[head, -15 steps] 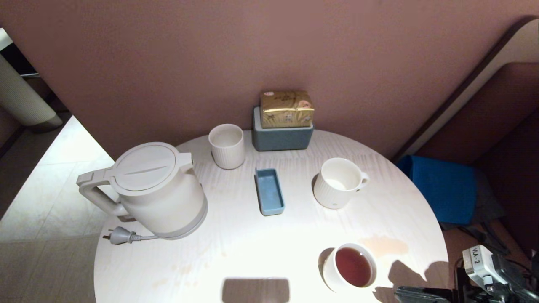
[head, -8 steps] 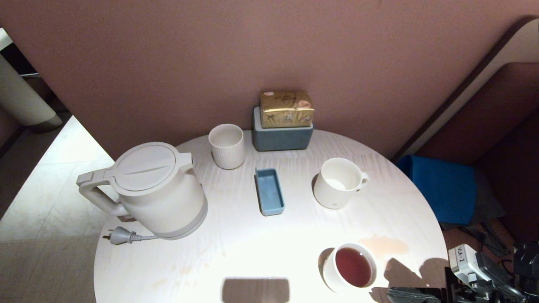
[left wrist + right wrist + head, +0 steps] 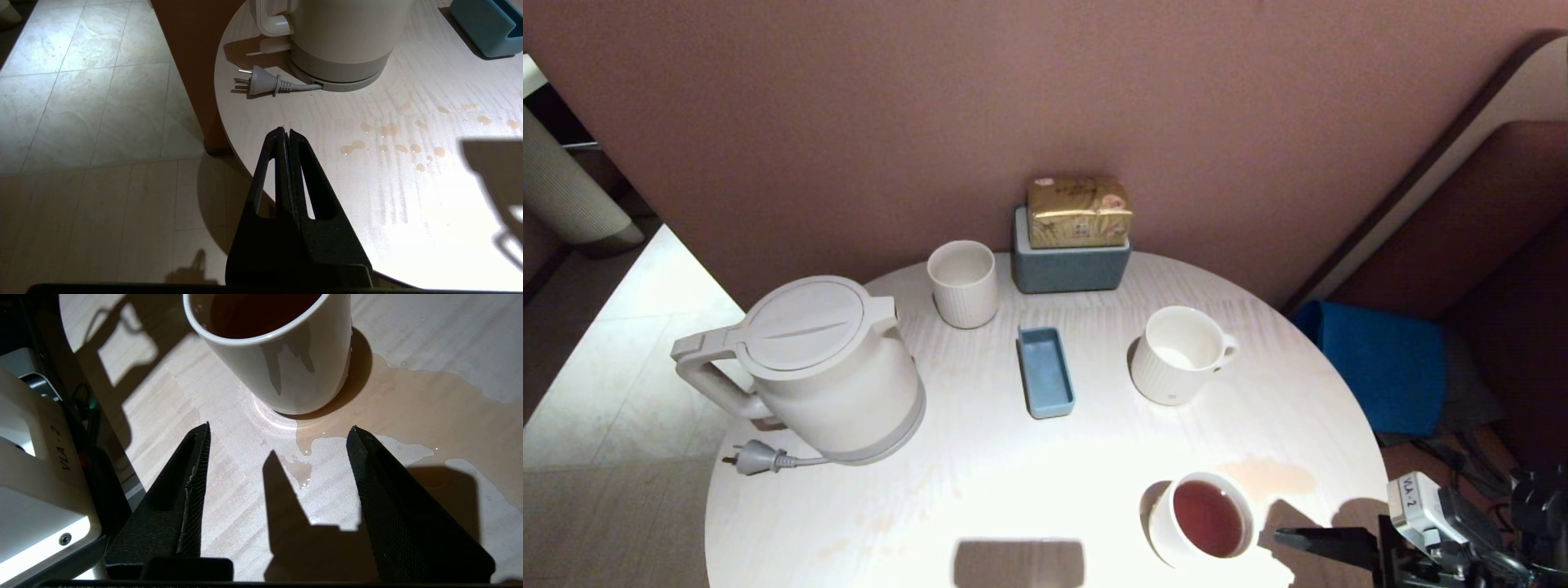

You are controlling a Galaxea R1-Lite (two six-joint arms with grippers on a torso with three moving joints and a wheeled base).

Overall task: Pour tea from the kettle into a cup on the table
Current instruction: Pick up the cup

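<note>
The off-white kettle (image 3: 825, 367) stands upright at the left of the round white table (image 3: 1029, 474), handle pointing left; its base shows in the left wrist view (image 3: 339, 41). A small plain white cup (image 3: 1205, 518) holding reddish-brown tea (image 3: 1209, 516) sits near the front right edge. My right gripper (image 3: 280, 426) is open and empty, just short of the cup (image 3: 286, 371); one of its fingers (image 3: 1319, 541) shows at the table's front right edge. My left gripper (image 3: 286, 131) is shut and empty over the front left edge.
A ribbed cup (image 3: 964, 282), a handled mug (image 3: 1176, 355), a small blue tray (image 3: 1045, 371) and a blue-grey box (image 3: 1070, 269) topped by a gold pack (image 3: 1078, 211) stand further back. Spilled tea (image 3: 429, 392) pools beside the cup. The kettle's plug (image 3: 756, 457) lies near the left edge.
My right gripper's jaws have gone from shut to open. The right arm has shifted left, bringing the fingers nearer the cup. Kettle, cup and left gripper have not moved.
</note>
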